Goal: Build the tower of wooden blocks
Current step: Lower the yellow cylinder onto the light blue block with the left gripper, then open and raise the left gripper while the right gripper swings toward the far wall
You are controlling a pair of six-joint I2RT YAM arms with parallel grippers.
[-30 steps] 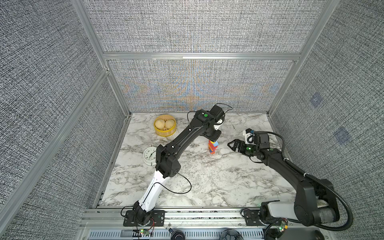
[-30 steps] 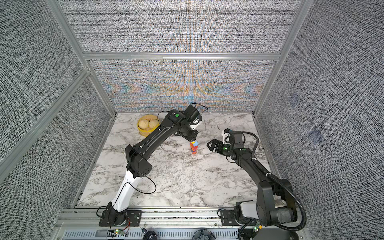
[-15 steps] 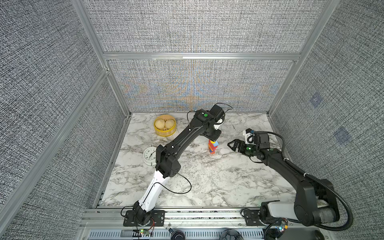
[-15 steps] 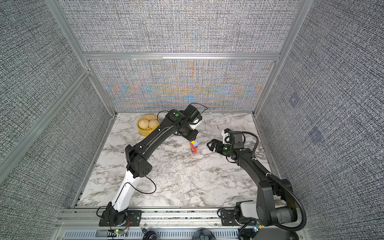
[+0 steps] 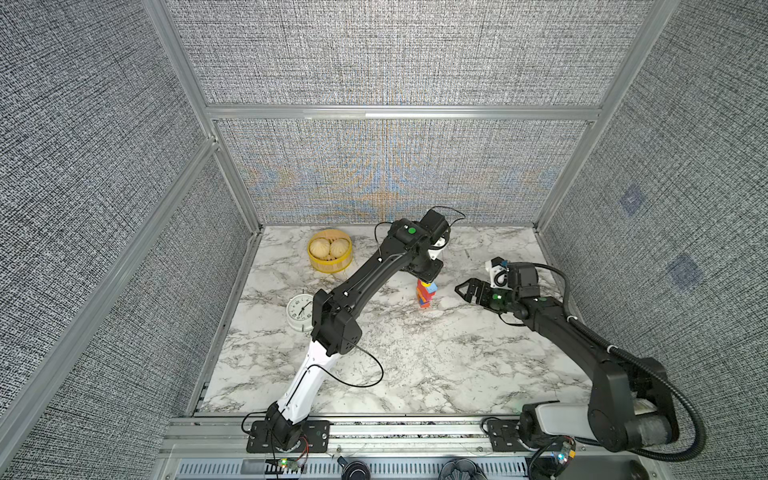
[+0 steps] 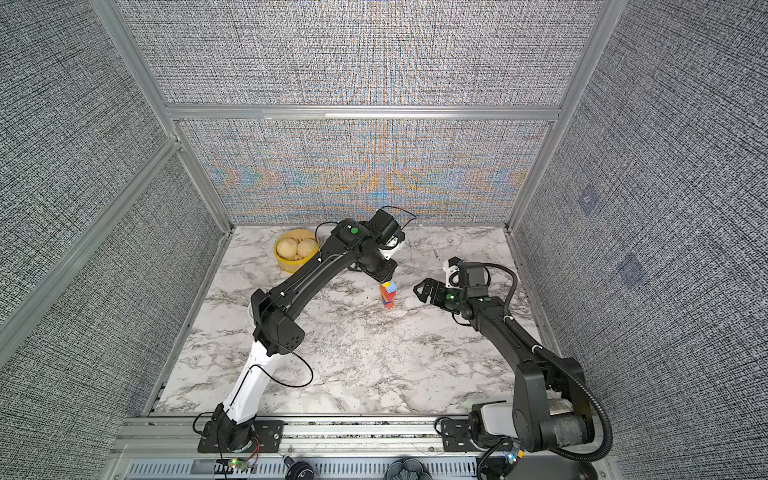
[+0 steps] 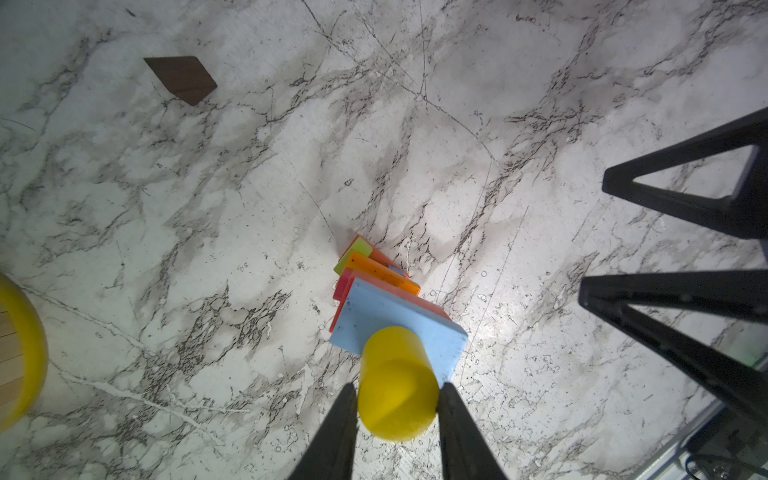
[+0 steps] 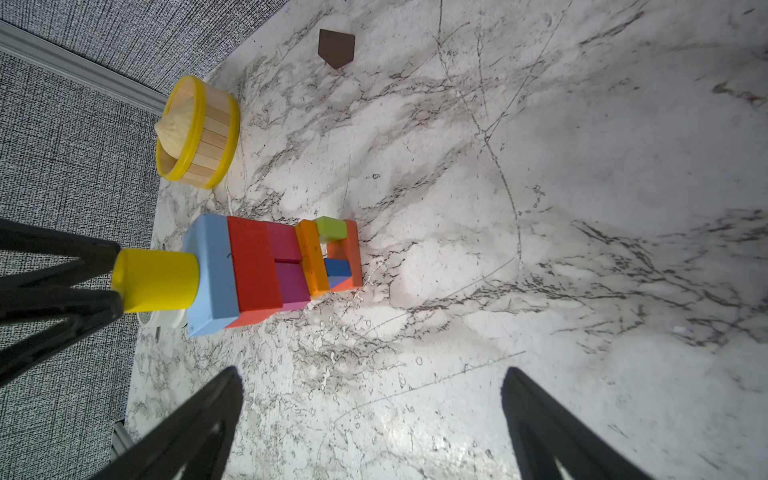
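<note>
The tower (image 5: 427, 293) (image 6: 388, 294) stands mid-table, just right of centre. In the right wrist view it shows orange, dark blue, lime, orange, pink and red wood blocks, with a light blue block (image 8: 212, 270) on top. A yellow cylinder (image 8: 156, 280) (image 7: 395, 374) stands upright with its end against the light blue block (image 7: 386, 311). My left gripper (image 7: 397, 386) is shut on the cylinder from above, a finger on each side. My right gripper (image 8: 372, 372) (image 5: 463, 289) hangs open and empty to the right of the tower. A dark brown block (image 7: 183, 79) (image 8: 336, 48) lies flat, apart from the tower.
A round yellow basket of buns (image 5: 330, 251) sits at the back left. A white clock (image 5: 300, 311) lies on the left, beside my left arm's elbow. Grey fabric walls close off three sides.
</note>
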